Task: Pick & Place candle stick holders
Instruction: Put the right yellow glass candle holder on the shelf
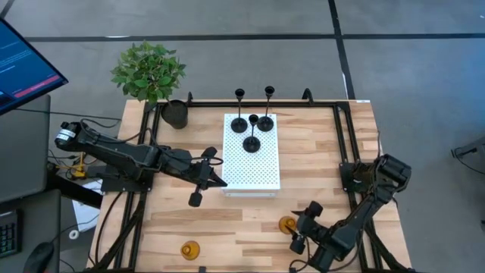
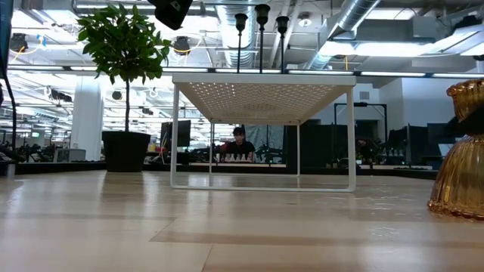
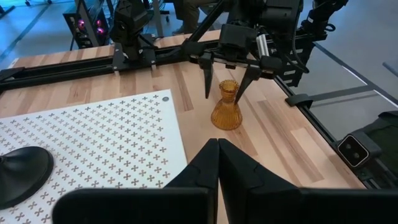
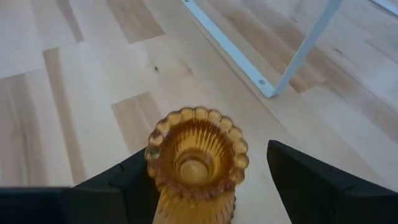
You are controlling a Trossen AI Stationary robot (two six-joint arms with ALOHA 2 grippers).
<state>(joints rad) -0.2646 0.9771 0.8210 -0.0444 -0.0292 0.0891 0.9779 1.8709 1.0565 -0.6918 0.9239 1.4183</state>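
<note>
An amber candle stick holder (image 1: 287, 224) stands upright on its base on the wood table near the front right. My right gripper (image 3: 226, 93) is open, one finger on each side of its scalloped top (image 4: 196, 149). A second amber holder (image 1: 189, 249) stands at the front left. Three black candle stick holders (image 1: 251, 142) stand by their disc bases on the white perforated stand (image 1: 254, 174). My left gripper (image 1: 223, 182) is shut and hovers at the stand's left edge, holding nothing. My right gripper comes at the amber holder slanting down from the table's right side, with the holder's rim between its open fingers. One finger (image 4: 134, 177) stands right beside the rim (image 4: 152, 155); I cannot tell whether it touches. The other finger (image 4: 311, 177) is clearly apart.
A black pot with a green plant (image 1: 174, 114) stands at the table's far left corner. The white stand (image 2: 265, 79) rests on thin legs, with free room beneath it. Black rails (image 1: 345, 136) run along the table's sides. Bare wood lies between the two amber holders.
</note>
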